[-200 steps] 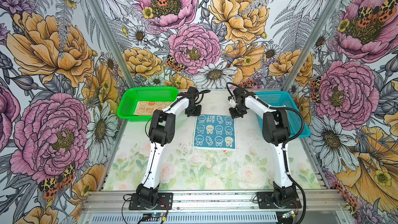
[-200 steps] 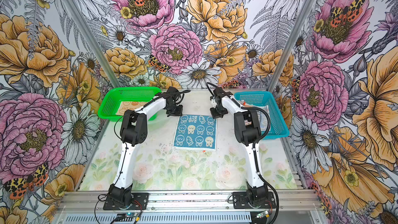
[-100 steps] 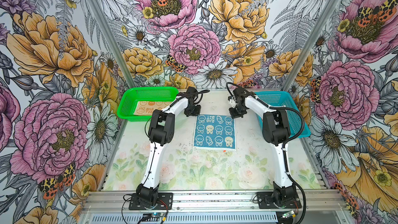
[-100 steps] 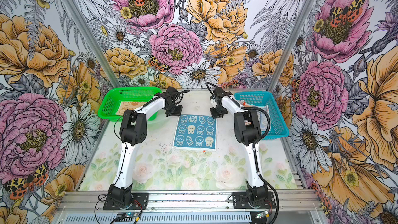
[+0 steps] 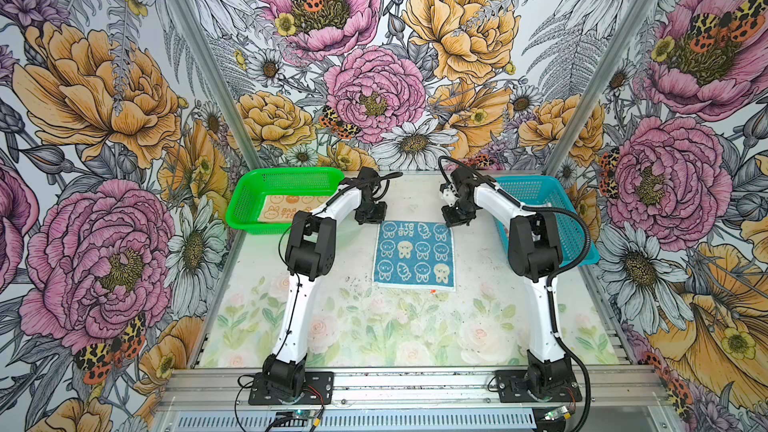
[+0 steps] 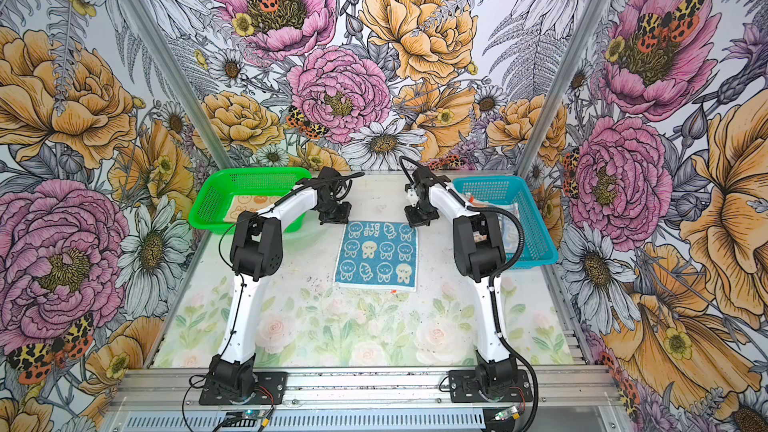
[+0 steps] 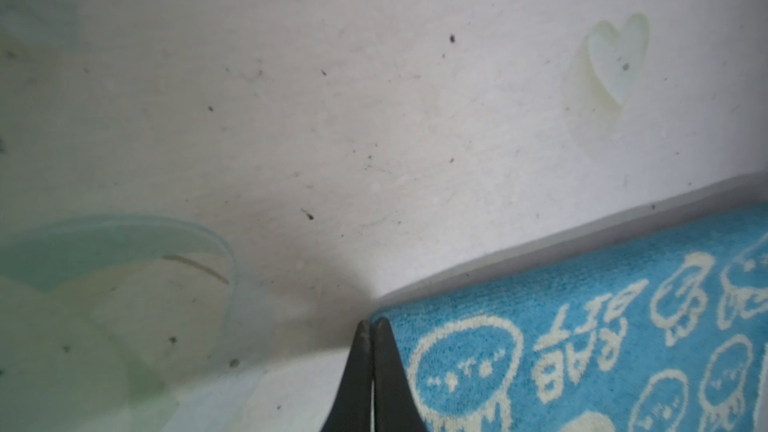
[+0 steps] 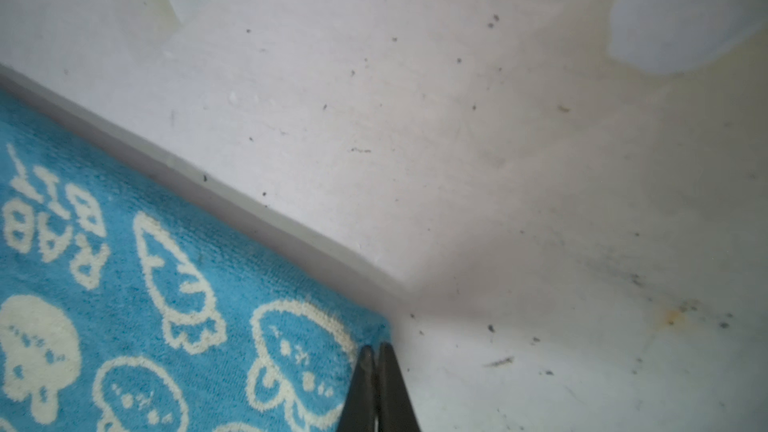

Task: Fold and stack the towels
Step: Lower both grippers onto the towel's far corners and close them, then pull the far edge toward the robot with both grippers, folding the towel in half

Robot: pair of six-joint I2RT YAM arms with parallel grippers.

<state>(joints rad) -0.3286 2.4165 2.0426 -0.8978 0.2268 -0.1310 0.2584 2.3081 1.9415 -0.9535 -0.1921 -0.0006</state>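
A teal-blue towel point(image 5: 413, 253) point(image 6: 376, 253) with white bunnies lies flat and unfolded in the middle of the table. My left gripper point(image 5: 371, 220) point(image 6: 334, 220) is down at its far left corner. In the left wrist view the gripper point(image 7: 371, 324) is shut, its tips pinching that corner of the towel point(image 7: 582, 347). My right gripper point(image 5: 456, 222) point(image 6: 420, 222) is at the far right corner. In the right wrist view it point(image 8: 374, 349) is shut on the puckered corner of the towel point(image 8: 166, 305). An orange towel point(image 5: 286, 209) point(image 6: 249, 205) with bunnies lies in the green basket.
The green basket point(image 5: 266, 174) point(image 6: 232, 176) stands at the back left and a blue basket point(image 5: 536, 184) point(image 6: 498, 182) at the back right. A bit of patterned cloth point(image 6: 509, 224) shows in the blue basket behind the right arm.
The left gripper's jaws have closed at the towel's far left corner. Nothing else has visibly moved.
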